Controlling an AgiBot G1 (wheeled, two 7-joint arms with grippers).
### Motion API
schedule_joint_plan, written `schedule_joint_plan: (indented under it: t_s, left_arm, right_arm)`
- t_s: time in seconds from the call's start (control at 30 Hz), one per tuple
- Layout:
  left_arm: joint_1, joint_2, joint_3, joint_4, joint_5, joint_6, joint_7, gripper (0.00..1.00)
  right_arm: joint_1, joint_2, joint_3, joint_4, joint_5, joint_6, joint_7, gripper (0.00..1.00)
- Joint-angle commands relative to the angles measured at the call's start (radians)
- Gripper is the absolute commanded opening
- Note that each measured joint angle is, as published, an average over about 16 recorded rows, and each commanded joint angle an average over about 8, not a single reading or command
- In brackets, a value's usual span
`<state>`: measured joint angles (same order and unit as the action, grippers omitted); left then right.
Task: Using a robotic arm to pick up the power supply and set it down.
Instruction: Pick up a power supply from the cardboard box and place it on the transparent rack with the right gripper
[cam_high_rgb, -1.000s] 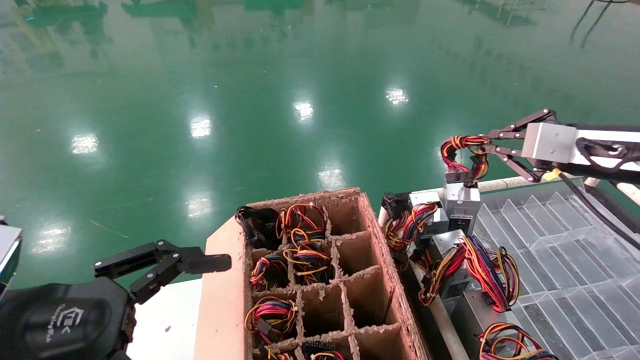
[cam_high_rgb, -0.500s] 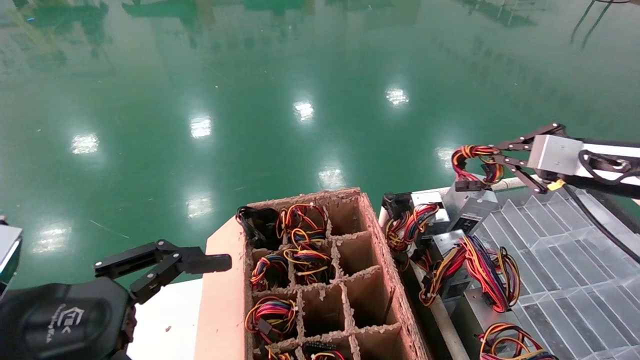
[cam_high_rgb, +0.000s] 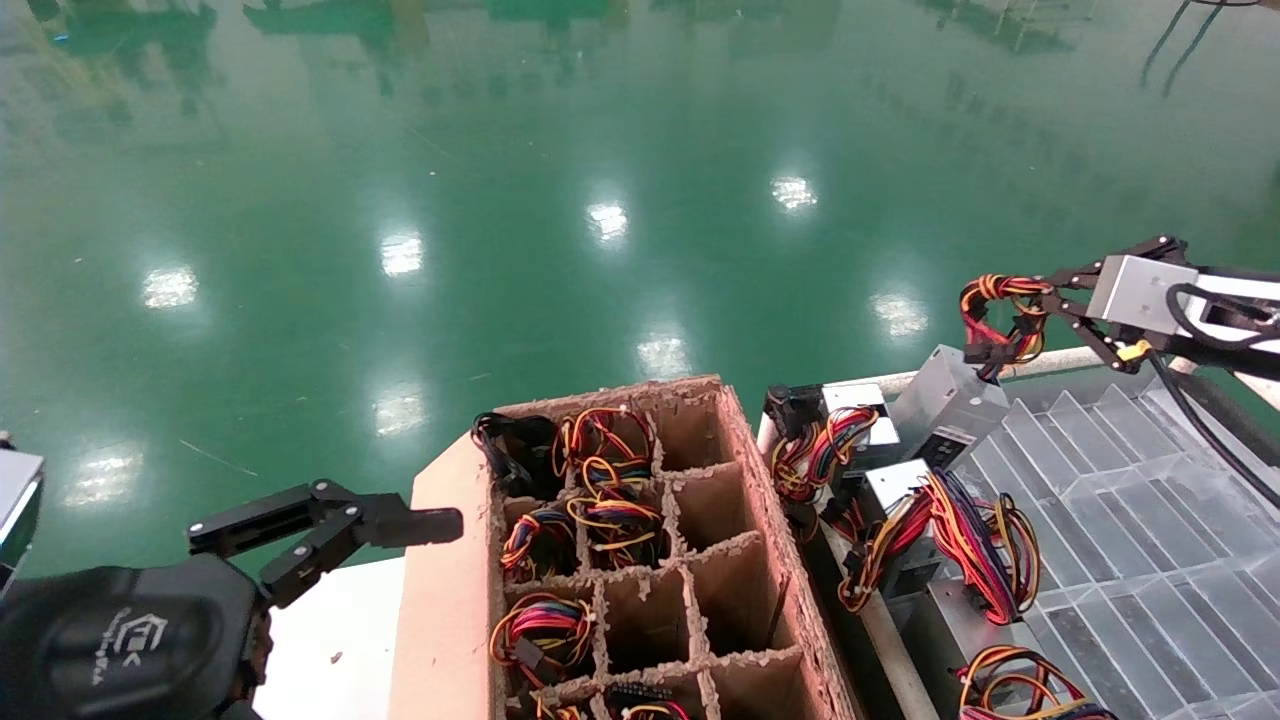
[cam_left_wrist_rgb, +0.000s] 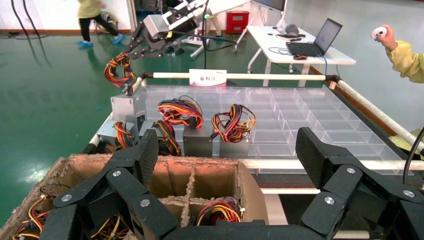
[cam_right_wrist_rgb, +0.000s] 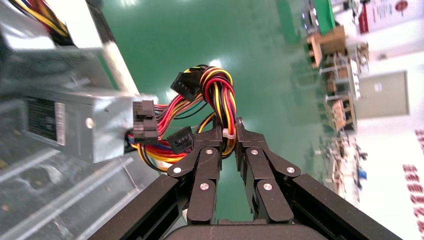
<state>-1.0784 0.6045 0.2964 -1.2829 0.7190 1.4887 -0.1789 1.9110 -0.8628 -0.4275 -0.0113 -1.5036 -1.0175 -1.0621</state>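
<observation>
Power supply (cam_high_rgb: 950, 400) label unreadable, wires pinched in right claw (cam_high_rgb: 1040, 305)

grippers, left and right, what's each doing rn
Left gripper: open, empty, beside the cardboard box.
Right gripper: shut on the power supply's wire bundle.

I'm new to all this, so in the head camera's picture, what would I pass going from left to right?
Left claw → cardboard box → power supplies standing in the clear tray → leaning power supply → right claw shut on its wires.
</observation>
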Motion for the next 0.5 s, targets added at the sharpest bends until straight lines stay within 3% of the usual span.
schedule_joint_plan:
  t_s: [0.03, 0.23, 0.5]
  left_arm:
    - [0.0, 0.0, 0.0, 0.0, 0.0, 0.0, 0.0, 1.0]
    - [0.0, 0.0, 0.0, 0.0, 0.0, 0.0, 0.0, 1.0]
    - [0.0, 0.0, 0.001, 0.0, -0.001, 0.0, 0.0, 1.0]
  right_arm:
    - [-0.001, -0.002, 0.0, 0.001, 0.0, 0.035, 0.002, 0.0]
    - [-0.001, -0.009, -0.002, 0.003, -0.003, 0.067, 0.007, 0.0]
    - [-0.002, -0.022, -0.008, 0.007, -0.012, 0.038, 0.012, 0.0]
